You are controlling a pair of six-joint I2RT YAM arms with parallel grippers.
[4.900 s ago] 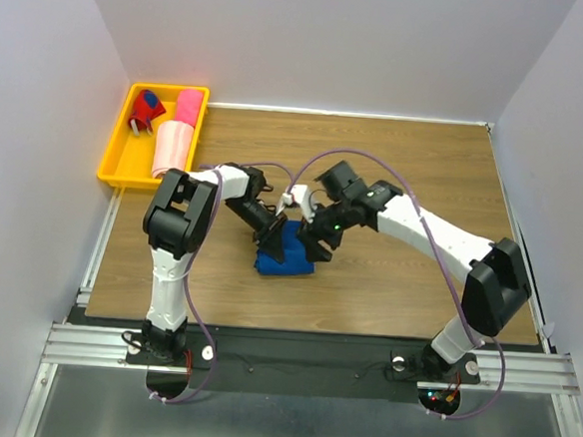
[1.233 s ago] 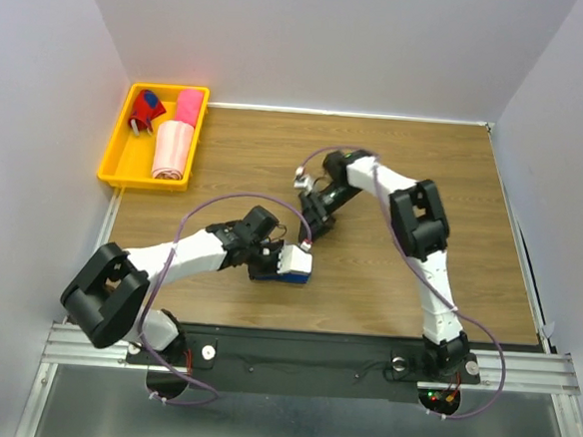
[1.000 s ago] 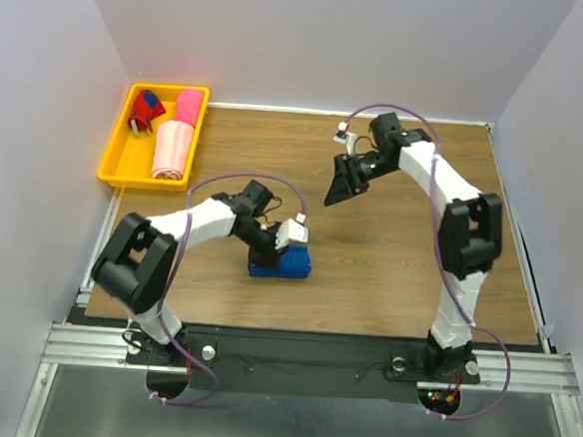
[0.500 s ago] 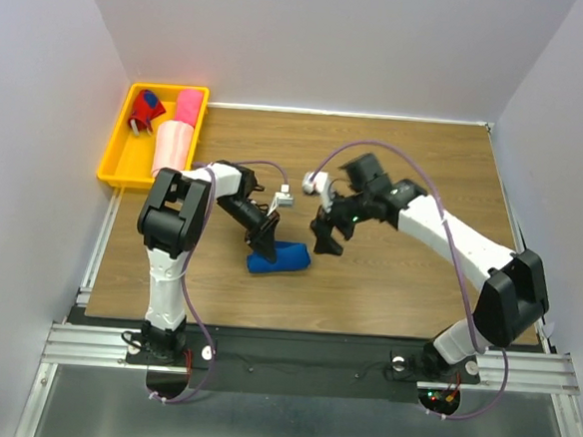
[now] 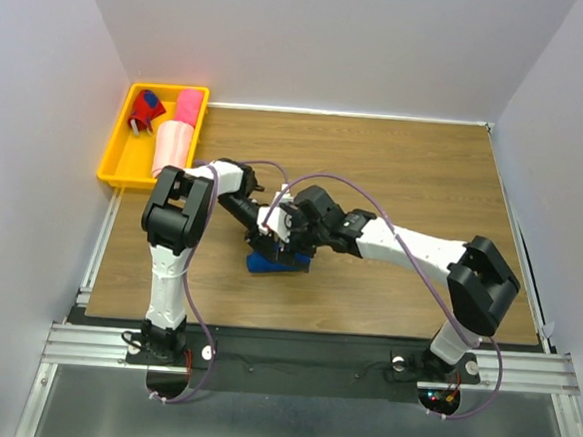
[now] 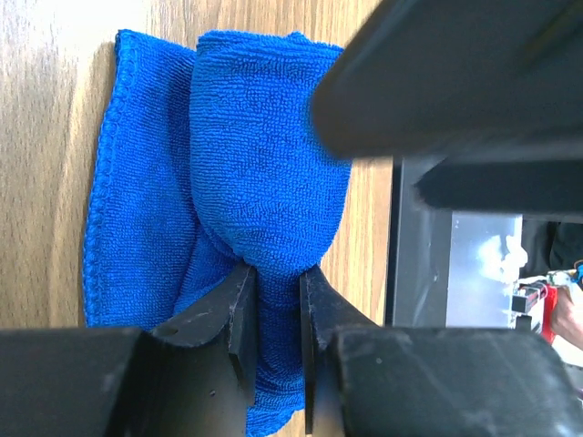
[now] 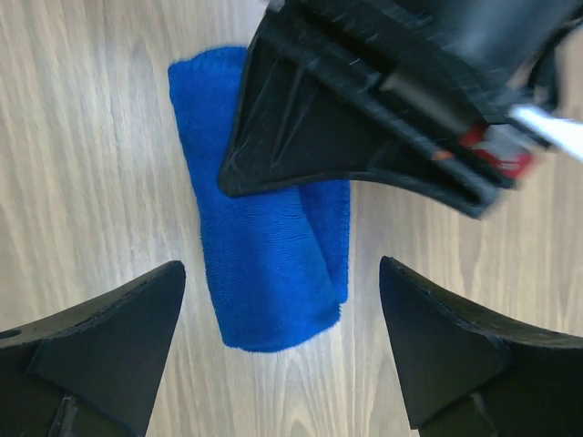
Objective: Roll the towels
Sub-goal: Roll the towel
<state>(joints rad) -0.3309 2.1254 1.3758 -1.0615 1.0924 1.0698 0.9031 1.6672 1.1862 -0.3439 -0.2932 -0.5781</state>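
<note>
Wooden table (image 5: pixel 425 168); blue towel (image 6: pixel 264 164) pinched in left gripper (image 6: pixel 276 314).

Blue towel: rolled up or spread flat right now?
Partly rolled. The blue towel shows a thick roll with a flat, unrolled strip beside it, and the left claw pinches one end of the roll.

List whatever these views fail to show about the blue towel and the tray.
Left wrist view: right side of the blue towel behind a blurred dark arm part.
Right wrist view: its far end under the left gripper.
Top view: red-and-blue item in the yellow tray too small to identify.
</note>
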